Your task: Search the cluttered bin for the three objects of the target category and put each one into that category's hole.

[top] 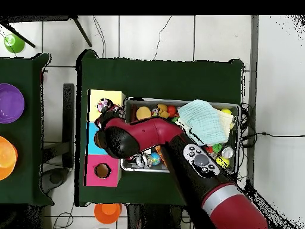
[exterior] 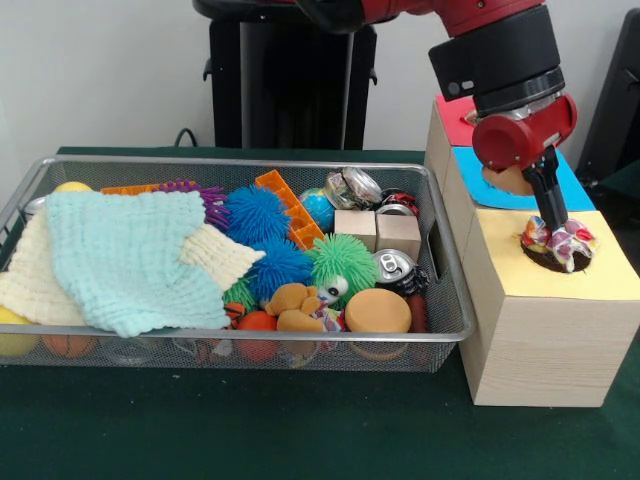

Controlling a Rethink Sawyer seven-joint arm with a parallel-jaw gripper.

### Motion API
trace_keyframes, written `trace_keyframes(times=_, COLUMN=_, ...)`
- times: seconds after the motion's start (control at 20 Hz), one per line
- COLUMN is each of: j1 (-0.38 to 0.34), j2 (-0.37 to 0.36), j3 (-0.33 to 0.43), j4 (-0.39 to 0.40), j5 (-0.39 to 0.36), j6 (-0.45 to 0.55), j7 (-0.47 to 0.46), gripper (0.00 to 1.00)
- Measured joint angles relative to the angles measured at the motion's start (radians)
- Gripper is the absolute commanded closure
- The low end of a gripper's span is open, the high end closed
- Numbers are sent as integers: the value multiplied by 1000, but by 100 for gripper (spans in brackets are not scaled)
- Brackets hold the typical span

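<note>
Landmark: the wire bin (exterior: 445,300) on the green desk (exterior: 300,430).

Just beside the bin's right end in the front view stands a wooden box (exterior: 545,340) with three coloured top panels: yellow nearest the camera, blue behind it, red at the back. Each panel has a hole.

The gripper (exterior: 556,228) hangs over the yellow panel, outside the bin, its black tip down at the hole (exterior: 556,262). A crumpled multicoloured wrapper-like object (exterior: 560,243) sits in the mouth of that hole, right under the tip. The tip appears to touch it, but I cannot tell whether the gripper is spread or pinched on it; the fingers do not show apart in either view.

In the overhead view the red arm (top: 155,134) crosses above the bin and ends with the gripper over the box; the colourful object (top: 105,106) shows on the yellow panel, beside the bin.

Inside the bin:
- pale blue cloth (exterior: 130,255) over a cream cloth (exterior: 215,255), filling the end away from the box
- blue spiky balls (exterior: 257,213) and a green spiky ball (exterior: 342,262) near the middle
- orange plastic grid piece (exterior: 285,200) behind them
- two wooden blocks (exterior: 378,232) and a drink can (exterior: 393,266) toward the box end
- small tan plush toy (exterior: 297,305) and a round orange disc (exterior: 378,312) at the front wall
</note>
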Motion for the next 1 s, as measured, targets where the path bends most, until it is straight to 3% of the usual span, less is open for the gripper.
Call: trace_keyframes(times=1.0, j1=43, j2=58, j3=-58, j4=-62, j5=0, j6=0, j7=0, gripper=100)
